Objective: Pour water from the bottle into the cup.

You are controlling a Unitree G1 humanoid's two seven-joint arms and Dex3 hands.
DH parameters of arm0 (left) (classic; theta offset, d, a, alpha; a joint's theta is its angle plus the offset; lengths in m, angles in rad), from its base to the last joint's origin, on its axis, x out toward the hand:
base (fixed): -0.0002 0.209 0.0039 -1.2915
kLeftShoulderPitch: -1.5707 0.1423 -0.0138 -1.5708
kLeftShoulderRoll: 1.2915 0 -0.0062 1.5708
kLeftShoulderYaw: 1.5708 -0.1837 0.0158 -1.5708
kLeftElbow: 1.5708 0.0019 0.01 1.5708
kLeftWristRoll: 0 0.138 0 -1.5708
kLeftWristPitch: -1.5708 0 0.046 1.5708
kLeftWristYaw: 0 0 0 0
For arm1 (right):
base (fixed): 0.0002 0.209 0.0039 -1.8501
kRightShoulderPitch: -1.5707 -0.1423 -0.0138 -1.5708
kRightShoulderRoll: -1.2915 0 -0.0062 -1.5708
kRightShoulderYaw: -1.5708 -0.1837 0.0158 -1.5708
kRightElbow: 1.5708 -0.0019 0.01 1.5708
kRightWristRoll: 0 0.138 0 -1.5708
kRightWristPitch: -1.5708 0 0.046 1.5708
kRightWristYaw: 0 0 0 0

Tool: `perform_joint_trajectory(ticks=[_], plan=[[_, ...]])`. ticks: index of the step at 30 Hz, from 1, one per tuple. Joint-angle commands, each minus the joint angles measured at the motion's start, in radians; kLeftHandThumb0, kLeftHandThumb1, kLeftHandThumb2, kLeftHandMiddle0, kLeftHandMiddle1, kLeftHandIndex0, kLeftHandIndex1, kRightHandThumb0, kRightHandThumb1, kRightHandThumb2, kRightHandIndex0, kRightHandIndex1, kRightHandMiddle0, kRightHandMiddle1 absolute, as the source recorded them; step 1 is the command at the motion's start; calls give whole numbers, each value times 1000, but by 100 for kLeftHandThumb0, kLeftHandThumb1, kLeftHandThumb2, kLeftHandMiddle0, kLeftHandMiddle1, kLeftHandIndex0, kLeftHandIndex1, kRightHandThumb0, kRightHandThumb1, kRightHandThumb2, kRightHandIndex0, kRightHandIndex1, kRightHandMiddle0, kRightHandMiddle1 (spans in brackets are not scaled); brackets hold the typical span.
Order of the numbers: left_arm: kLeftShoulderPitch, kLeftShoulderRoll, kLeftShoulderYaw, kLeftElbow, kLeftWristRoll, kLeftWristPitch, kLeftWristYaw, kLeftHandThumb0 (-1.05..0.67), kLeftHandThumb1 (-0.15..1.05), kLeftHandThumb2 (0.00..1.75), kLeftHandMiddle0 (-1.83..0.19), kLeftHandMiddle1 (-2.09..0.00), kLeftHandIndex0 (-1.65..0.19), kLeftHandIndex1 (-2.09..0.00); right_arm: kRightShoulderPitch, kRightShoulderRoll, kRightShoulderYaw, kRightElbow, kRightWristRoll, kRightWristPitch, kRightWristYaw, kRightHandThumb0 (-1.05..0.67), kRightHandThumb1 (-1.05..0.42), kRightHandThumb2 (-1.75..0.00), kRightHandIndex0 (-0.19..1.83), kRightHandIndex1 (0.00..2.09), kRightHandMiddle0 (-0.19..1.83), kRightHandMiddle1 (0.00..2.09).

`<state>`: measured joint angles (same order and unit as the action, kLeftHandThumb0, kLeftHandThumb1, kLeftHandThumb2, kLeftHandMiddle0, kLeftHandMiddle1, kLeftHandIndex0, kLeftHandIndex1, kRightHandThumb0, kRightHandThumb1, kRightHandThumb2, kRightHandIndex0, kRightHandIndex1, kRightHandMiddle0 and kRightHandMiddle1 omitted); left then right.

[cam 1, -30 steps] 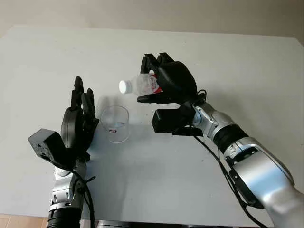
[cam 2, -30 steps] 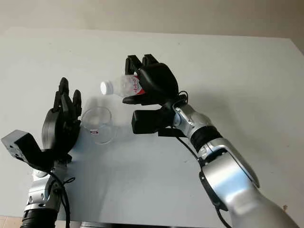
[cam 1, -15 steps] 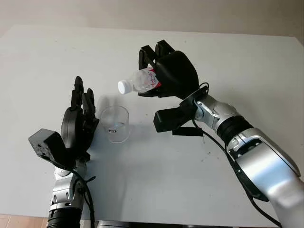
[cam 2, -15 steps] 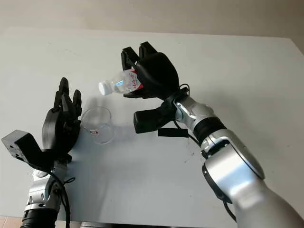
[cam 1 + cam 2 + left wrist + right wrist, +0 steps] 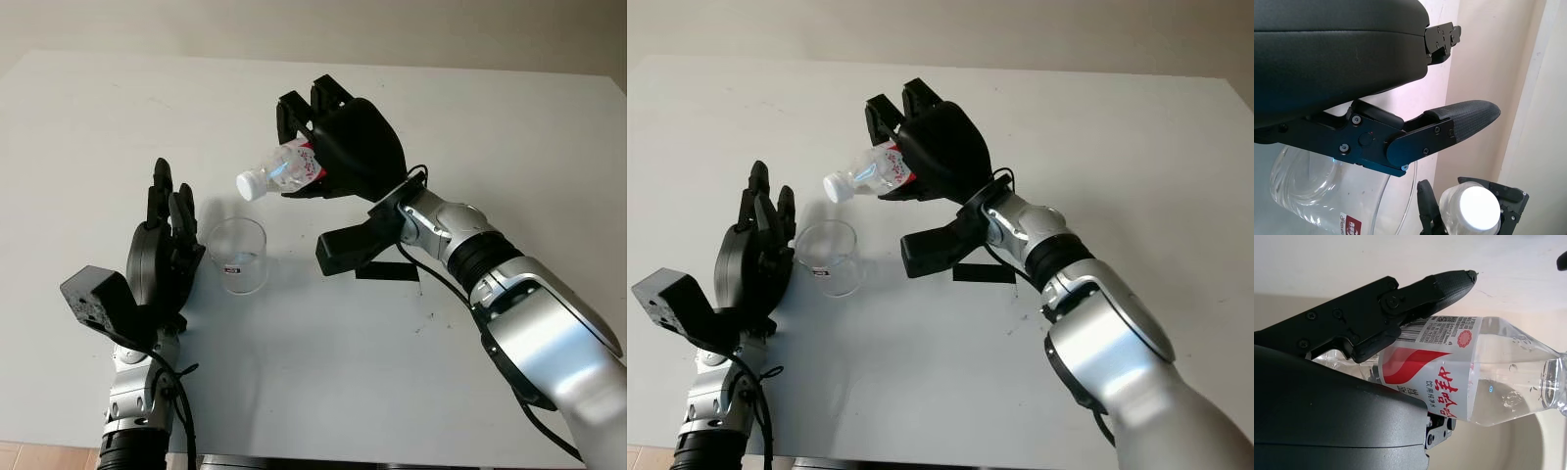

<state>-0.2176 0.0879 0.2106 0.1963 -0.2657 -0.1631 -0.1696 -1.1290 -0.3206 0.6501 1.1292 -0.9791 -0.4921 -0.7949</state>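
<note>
- While the right hand (image 5: 338, 147) clamps the capped bottle (image 5: 286, 170) at frame centre, neck tilted down toward the cup (image 5: 238, 256) for pouring;
- left hand (image 5: 165, 257), lower left, open beside cup.

Right robot hand (image 5: 926, 147) holds capped bottle (image 5: 865, 173) tilted above cup (image 5: 830, 258)

Left hand (image 5: 162, 257) flanks the cup (image 5: 238, 256); the bottle (image 5: 284, 170) hangs above it.

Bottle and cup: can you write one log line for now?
right hand: holds bottle, tilted, cap on | cup: upright | left hand: open beside cup
</note>
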Motion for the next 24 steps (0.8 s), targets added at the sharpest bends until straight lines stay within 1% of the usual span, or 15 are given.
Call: perform_joint_trajectory(ticks=[1, 6, 10, 15, 21, 24], plan=[[-2, -7, -3, 6, 4, -9, 2, -78, 105, 76, 11, -6, 17, -5, -56, -13, 17, -16, -23, 1, -41, -18, -99, -20, 97, 209, 64, 209], [-4, -9, -2, 10, 2, -13, 4, -78, 105, 75, 11, -6, 17, -6, -79, -21, 56, -3, -72, 12, -98, -21, -101, -18, 101, 209, 68, 209], [-6, -7, -4, 10, 4, -13, 3, -79, 105, 75, 11, -5, 17, -5, -96, -24, 89, 6, -113, 33, -150, -26, -100, -13, 104, 209, 69, 209], [-8, -8, -4, 12, 1, -13, 3, -79, 105, 75, 12, -5, 17, -5, -112, -26, 112, 15, -134, 33, -182, -28, -101, -10, 104, 209, 68, 209], [-10, -8, -6, 12, 7, -12, 7, -79, 105, 76, 11, -5, 17, -5, -128, -27, 144, 12, -167, 62, -205, -31, -103, -8, 104, 209, 65, 209], [-11, -8, -7, 11, 5, -9, 8, -79, 105, 76, 12, -5, 17, -5, -132, -27, 154, 7, -177, 70, -213, -32, -104, -7, 105, 209, 67, 209]])
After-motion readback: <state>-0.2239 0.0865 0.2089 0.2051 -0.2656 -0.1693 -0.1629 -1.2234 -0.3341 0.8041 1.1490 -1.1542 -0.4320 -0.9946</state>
